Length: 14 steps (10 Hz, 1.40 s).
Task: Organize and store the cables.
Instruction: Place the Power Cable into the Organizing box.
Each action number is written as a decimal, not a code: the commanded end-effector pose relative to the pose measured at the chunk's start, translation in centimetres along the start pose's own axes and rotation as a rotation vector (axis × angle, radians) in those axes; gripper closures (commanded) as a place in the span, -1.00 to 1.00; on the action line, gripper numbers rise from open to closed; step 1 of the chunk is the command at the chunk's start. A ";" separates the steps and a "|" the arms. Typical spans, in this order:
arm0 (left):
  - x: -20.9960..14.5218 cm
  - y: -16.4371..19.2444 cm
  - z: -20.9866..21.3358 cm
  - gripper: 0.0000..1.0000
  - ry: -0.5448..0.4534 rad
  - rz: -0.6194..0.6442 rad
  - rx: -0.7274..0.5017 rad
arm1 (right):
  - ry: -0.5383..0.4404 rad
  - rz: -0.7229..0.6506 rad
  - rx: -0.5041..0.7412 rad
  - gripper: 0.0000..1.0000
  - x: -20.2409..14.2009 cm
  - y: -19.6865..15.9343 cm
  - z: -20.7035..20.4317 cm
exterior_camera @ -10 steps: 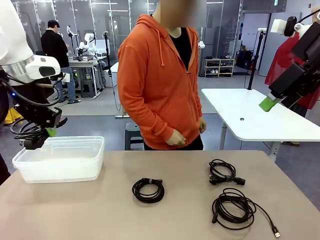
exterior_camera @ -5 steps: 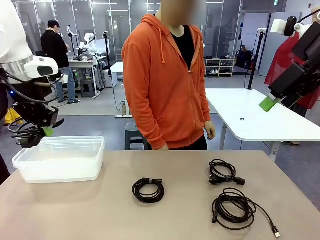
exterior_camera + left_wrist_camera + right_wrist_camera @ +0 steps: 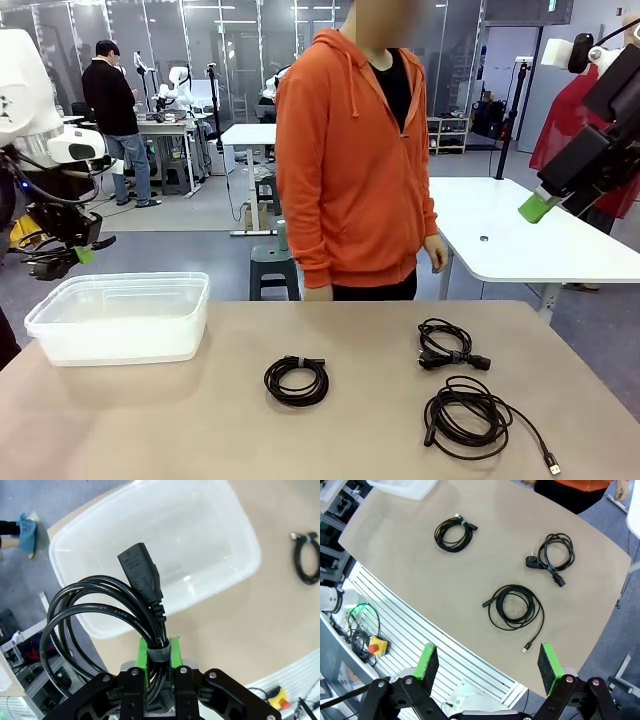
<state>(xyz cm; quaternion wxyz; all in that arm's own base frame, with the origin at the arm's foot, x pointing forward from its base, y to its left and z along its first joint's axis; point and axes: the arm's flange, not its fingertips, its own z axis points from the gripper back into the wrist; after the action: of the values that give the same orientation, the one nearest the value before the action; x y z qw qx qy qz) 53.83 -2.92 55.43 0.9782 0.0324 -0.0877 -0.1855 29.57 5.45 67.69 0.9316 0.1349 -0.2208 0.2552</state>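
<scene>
My left gripper is shut on a tied black coiled cable whose plug sticks up over the clear plastic bin. In the front view this gripper hangs above and just left of the bin. Three coils lie on the table: a small banded one, one with a mains plug, and a larger loose one. High above the table's right side, my right gripper is open and holds nothing.
A person in an orange hoodie stands at the far edge, hands down at the sides. The beige table has bare room at front left. Behind on the right stands a white table.
My left gripper has sunk a little and drifted left with its cable, from over the bin's left rim to beside it. The person has stepped right and dropped both hands.
</scene>
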 end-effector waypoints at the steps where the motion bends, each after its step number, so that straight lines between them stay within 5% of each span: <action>1: 3.7 2.2 -1.9 0.59 -0.003 -0.042 -0.039 | -0.012 0.004 0.008 -1.00 0.1 0.0 -0.1; 4: 7.1 4.0 -6.2 0.59 0.044 0.030 -0.097 | -0.012 0.004 0.008 -1.00 0.1 0.0 -0.1; 14: 7.4 5.1 -15.7 0.59 0.188 0.184 -0.153 | -0.012 0.004 0.008 -1.00 0.1 0.0 -0.1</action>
<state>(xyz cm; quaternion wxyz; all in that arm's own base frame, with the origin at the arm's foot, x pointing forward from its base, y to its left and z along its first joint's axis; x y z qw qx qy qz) 64.20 -0.28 41.15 0.9938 -0.0194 0.0199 -0.1080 29.58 5.43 67.68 0.9317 0.1349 -0.2208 0.2549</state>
